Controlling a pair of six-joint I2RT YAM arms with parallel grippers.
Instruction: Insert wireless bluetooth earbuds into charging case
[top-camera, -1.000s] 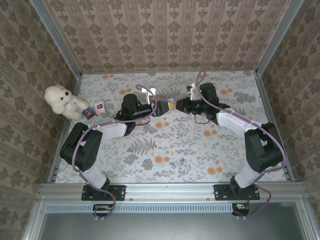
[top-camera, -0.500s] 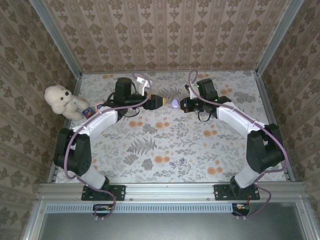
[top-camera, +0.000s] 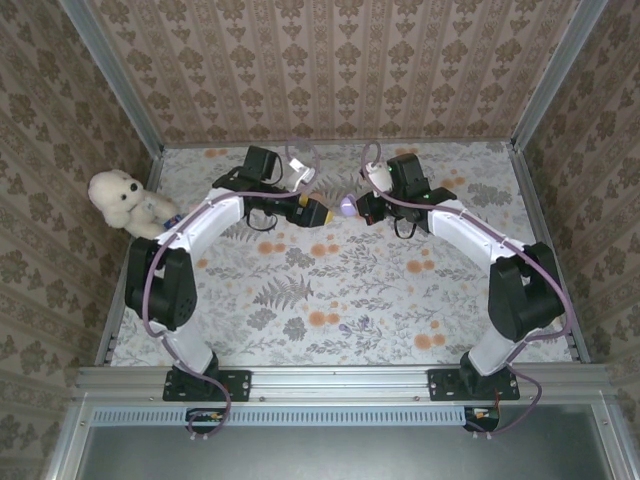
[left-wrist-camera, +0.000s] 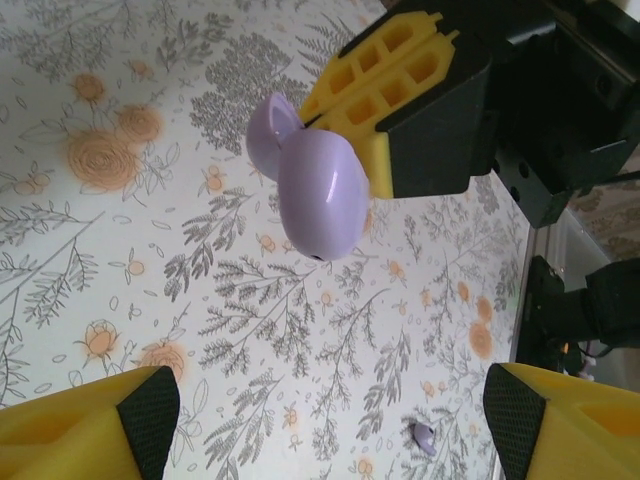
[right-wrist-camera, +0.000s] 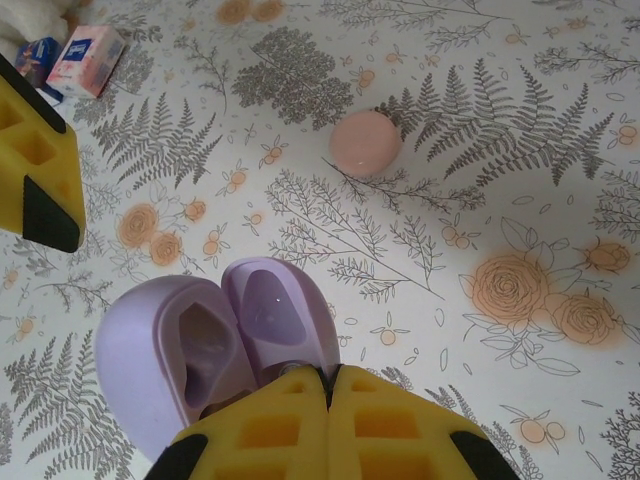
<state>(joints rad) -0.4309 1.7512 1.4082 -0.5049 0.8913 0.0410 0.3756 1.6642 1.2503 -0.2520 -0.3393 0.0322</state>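
Observation:
A lilac charging case (right-wrist-camera: 215, 335) hangs above the table with its lid open, and my right gripper (right-wrist-camera: 328, 385) is shut on its hinge end. The top view puts the case (top-camera: 347, 207) between both grippers, the right gripper (top-camera: 359, 209) beside it. My left gripper (top-camera: 318, 212) faces it a short way off, open and holding nothing. From the left wrist, the case (left-wrist-camera: 318, 200) floats ahead of my left gripper (left-wrist-camera: 330, 425), clear of it. One small lilac earbud (left-wrist-camera: 424, 437) lies on the floral table. Whether anything sits in the case's recesses I cannot tell.
A pink round object (right-wrist-camera: 365, 143) lies on the table beyond the case. A white teddy bear (top-camera: 120, 200) sits at the far left, with small boxes (right-wrist-camera: 88, 58) beside it. Metal rails and patterned walls (top-camera: 330, 70) close the table in.
My left gripper, which met the case a second ago, has opened and drawn back from it, its arm swinging toward the back. The right gripper keeps the case.

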